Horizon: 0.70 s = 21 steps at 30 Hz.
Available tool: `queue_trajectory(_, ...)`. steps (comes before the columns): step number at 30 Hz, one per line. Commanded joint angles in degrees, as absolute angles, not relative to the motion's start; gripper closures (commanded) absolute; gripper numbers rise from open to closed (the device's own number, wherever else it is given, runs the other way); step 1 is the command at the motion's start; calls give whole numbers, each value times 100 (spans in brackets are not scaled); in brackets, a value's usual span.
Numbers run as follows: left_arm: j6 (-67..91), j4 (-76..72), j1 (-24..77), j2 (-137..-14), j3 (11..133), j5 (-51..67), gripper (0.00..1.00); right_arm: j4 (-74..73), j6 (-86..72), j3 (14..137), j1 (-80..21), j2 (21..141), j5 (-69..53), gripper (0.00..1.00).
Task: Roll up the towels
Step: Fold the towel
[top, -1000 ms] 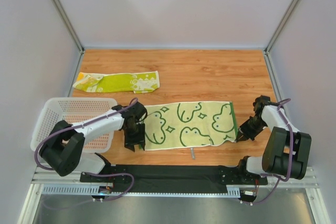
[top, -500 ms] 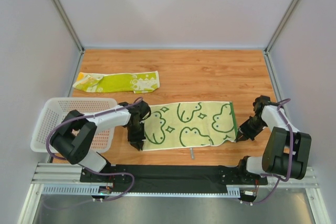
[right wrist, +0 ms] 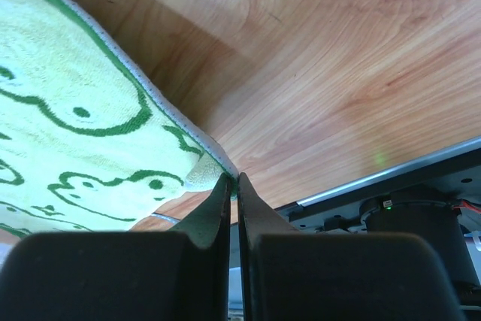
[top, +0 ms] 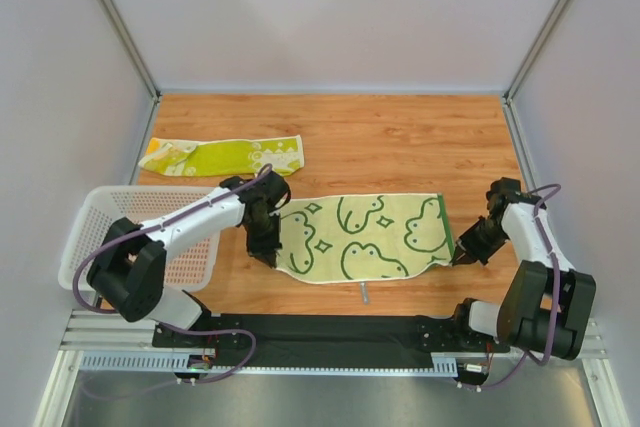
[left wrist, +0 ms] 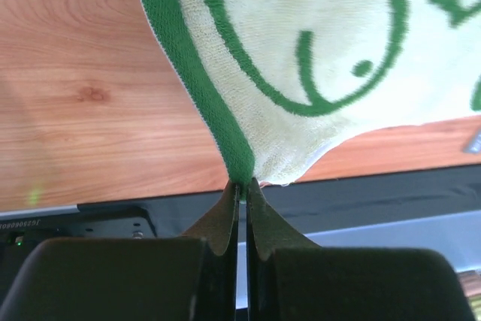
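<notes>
A pale yellow towel (top: 360, 237) with green frog outlines and green edging lies spread at the middle of the table. My left gripper (top: 268, 255) is shut on its near left corner, and the green hem (left wrist: 225, 122) runs down into my closed fingertips (left wrist: 243, 183). My right gripper (top: 460, 257) is shut on the near right corner, where the towel (right wrist: 68, 133) meets my fingertips (right wrist: 233, 178). A second towel (top: 225, 156), lime-yellow with white prints, lies folded long at the back left, away from both grippers.
A white mesh basket (top: 110, 209) stands at the left edge beside my left arm. A small grey object (top: 367, 293) lies on the wood just in front of the spread towel. The black rail (top: 330, 327) runs along the near edge.
My left gripper moved in from beside the towel and closed on its near left corner, pulling that edge slightly up and inward. The right gripper held its corner and hardly moved.
</notes>
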<state>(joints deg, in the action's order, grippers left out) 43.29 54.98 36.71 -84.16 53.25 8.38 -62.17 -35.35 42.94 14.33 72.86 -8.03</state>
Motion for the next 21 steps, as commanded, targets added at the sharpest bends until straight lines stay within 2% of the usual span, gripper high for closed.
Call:
queue_trajectory(1,4114,6098,3595,-8235,5826,1063,100,-6556,-3533,4588,1415,7067,-791,100)
queue_trajectory(6,3815,6284,3104,-8323,6055,1256,100,-6478,-3595,4719,1415,7049,-931,100)
queue_trajectory(14,3270,6425,2145,-8657,6784,1959,100,-6337,-3498,5842,1415,7681,-975,100)
queue_trajectory(21,3032,6478,1776,-9491,7715,2205,100,-6205,-3516,6872,1012,8839,-1204,100)
